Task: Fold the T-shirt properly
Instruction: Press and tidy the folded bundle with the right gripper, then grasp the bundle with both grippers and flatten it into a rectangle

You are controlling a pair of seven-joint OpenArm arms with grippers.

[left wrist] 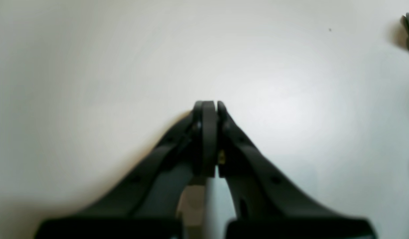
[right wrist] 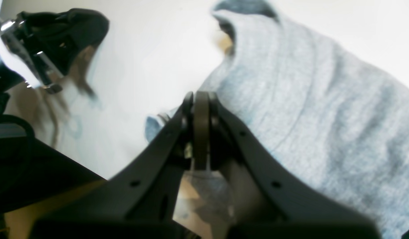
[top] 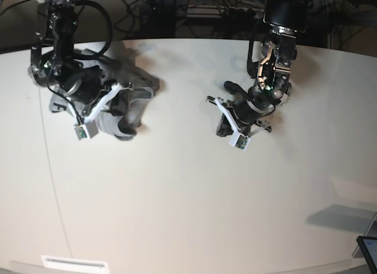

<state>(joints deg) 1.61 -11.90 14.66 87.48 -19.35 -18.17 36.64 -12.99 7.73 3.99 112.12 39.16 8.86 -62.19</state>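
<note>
Base view: the T-shirt [top: 126, 94] is seen crumpled in a heap at the table's [top: 188, 197] far corner, beneath the right gripper [right wrist: 201, 99], whose jaws are closed, though whether they touch its cloth is unclear; the left gripper's [left wrist: 209, 106] are closed and empty. An edge should be sought and the cloth spread flat first.

Wrist views blurred (soft glare); base view sharper.

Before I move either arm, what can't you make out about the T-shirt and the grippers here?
- T-shirt: crumpled in the base view, right arm covers part; collar, sleeves, lettering unreadable.
- Right wrist view: cloth blurred, cut off by the frame's right edge.
- Right gripper: shut; contact with cloth unclear.
- Left gripper: shut over bare table.
</note>
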